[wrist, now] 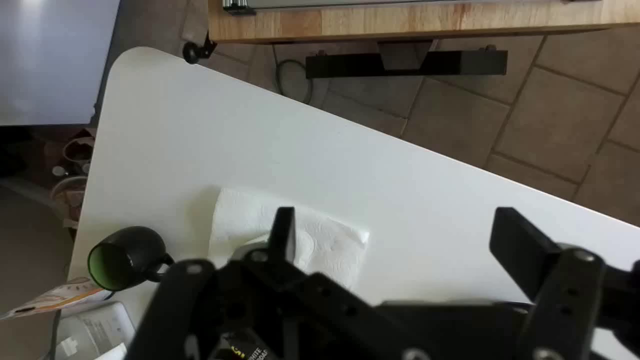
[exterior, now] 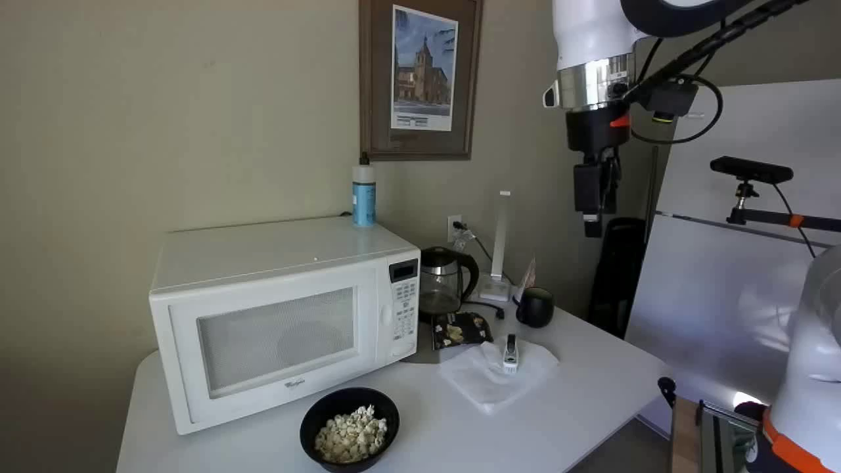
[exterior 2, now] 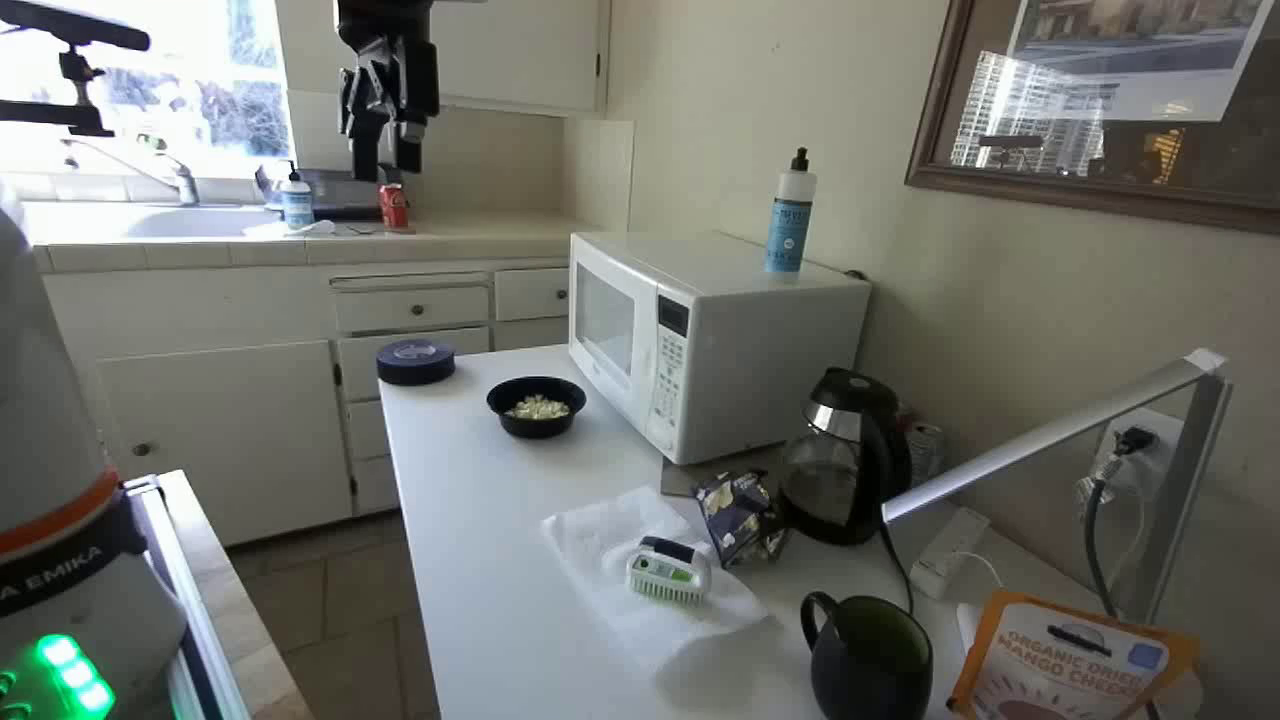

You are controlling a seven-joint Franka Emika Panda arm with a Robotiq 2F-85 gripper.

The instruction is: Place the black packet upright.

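The black packet is crumpled and patterned. It lies low on the white table at the foot of the kettle, near the microwave's right corner, and also shows in an exterior view, tilted beside the kettle. In the wrist view only a lettered corner of the packet shows at the bottom; my gripper hides the rest. My gripper is open, with nothing between its wide-apart fingers. It hangs high above the table, well apart from the packet, in both exterior views.
A kettle and a microwave stand by the packet. A green-and-white brush lies on a paper towel before it. A black mug, lamp, mango pouch and popcorn bowl are also on the table.
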